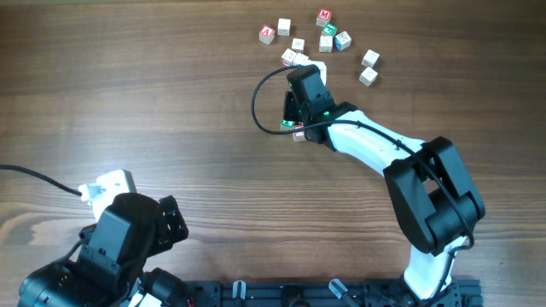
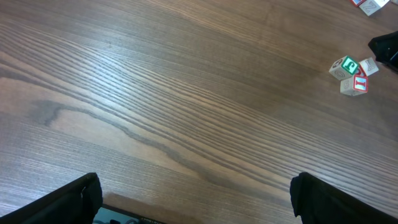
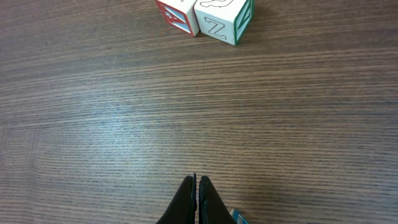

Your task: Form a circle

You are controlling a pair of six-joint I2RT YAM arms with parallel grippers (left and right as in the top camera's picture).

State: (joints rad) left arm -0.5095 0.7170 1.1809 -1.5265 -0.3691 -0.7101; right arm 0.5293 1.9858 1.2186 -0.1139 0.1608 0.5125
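Right wrist: right claw [image 3: 197, 194] pinched, bare wood [image 3: 186, 112] ahead, two cubes [image 3: 221, 22] top edge.

The clump [image 2: 352, 74] is three tiny pale wooden letter cubes pressed together, no ring. They sit on the counter [image 1: 171, 102] a little right of centre, nearer than the loose scatter [image 1: 327, 41] of like cubes at the far side. The green-faced cube [image 2: 345, 65] shows a white letter and sits slightly turned. The red-framed cube [image 2: 354, 84] touches it on the near side. The plain cube [image 2: 369, 66] lies to the right, touching both. From above, the right arm [image 1: 375, 145] covers most of the clump, leaving only green and red edges showing.
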